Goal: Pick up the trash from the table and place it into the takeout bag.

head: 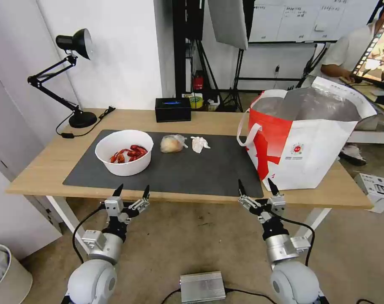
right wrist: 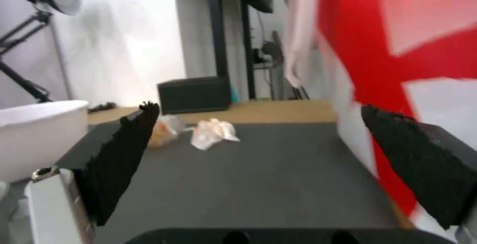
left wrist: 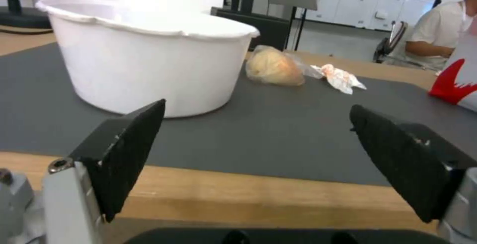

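While both grippers hang spread before table: dark mat holds bowl, takeout bag.

You're in a lab or studio office: behind the table stand a whiteboard, light stands and cables, with a desk lamp at its far-left corner.

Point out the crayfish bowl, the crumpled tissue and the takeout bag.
crayfish bowl (head: 125, 168): head view, front outer wall.
crumpled tissue (head: 198, 144): head view, its middle.
takeout bag (head: 322, 160): head view, white front panel.
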`<state>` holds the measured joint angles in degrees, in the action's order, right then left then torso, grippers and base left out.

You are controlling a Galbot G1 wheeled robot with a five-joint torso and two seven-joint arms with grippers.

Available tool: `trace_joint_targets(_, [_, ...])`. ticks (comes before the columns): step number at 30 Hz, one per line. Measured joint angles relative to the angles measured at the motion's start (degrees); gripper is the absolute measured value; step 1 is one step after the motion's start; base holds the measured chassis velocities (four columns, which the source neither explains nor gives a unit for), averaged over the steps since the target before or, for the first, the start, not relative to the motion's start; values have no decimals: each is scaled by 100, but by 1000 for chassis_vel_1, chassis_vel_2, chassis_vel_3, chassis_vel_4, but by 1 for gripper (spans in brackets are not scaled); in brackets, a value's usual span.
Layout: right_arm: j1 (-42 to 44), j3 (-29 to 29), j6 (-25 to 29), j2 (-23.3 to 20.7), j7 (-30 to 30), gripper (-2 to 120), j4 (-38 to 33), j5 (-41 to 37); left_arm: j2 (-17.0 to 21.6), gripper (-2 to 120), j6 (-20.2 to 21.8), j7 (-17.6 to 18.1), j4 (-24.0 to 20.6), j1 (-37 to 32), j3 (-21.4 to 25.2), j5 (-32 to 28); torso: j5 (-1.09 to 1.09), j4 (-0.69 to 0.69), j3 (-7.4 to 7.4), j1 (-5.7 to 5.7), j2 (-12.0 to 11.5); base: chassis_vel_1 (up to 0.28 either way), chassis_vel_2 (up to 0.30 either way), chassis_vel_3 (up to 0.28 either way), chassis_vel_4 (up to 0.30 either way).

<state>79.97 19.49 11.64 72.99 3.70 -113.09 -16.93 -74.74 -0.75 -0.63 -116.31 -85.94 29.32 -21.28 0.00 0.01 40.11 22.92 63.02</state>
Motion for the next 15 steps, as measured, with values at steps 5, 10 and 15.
trace_joint_targets(5, [-509, -281, -38, -162, 64, 100, 246, -139, -23, 100, -33, -14, 11, -16, 23, 7, 0, 0, 0, 0, 0, 0, 0, 0, 0])
trace_joint_targets(10, [-832, -481, -116, -263, 135, 100, 449, -273, -61, 100, -38, -19, 17, 41, -25, 20, 0, -1, 0, 0, 0, 0, 0, 0, 0])
trace_joint_targets(15, [-1404, -736, -174, -258, 182, 100, 874, -356, -110, 100, -20, -22, -84, 74, -126, 37, 1, -1, 0, 0, 0, 0, 0, 0, 0])
